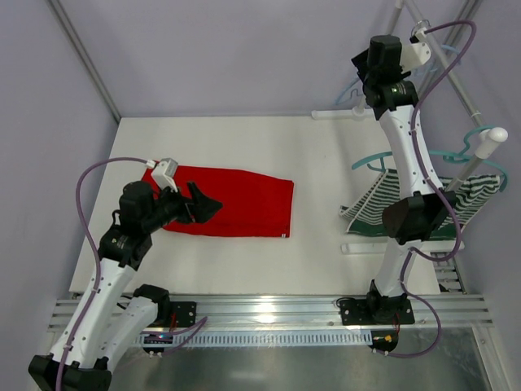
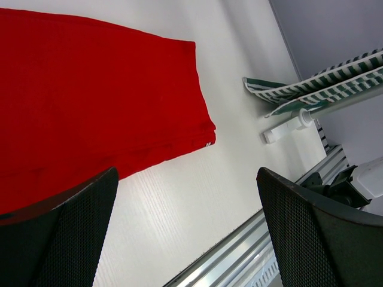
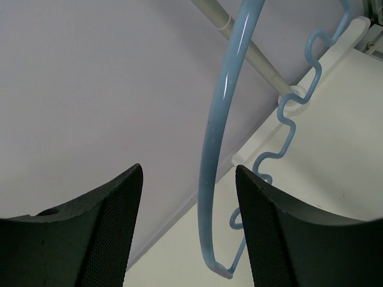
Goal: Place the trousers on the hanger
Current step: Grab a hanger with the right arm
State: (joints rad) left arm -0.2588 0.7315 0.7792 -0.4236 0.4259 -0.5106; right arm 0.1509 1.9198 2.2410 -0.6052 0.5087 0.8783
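Trousers (image 1: 236,204) lie flat, a smooth bright red rectangle of cloth.

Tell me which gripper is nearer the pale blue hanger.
Right. The right gripper is raised at the far right, with the hanger showing between its open fingers. The left gripper hovers well above the red trousers, far to the hanger's left.

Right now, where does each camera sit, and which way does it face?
Top external: above, behind the arms, looking down at the table; both show.
Left wrist: well above the table, facing across the trousers toward the striped garment; open jaws show.
Right wrist: raised, facing the hanger and wall; open jaws show.
Shared: top and left wrist see the trousers.
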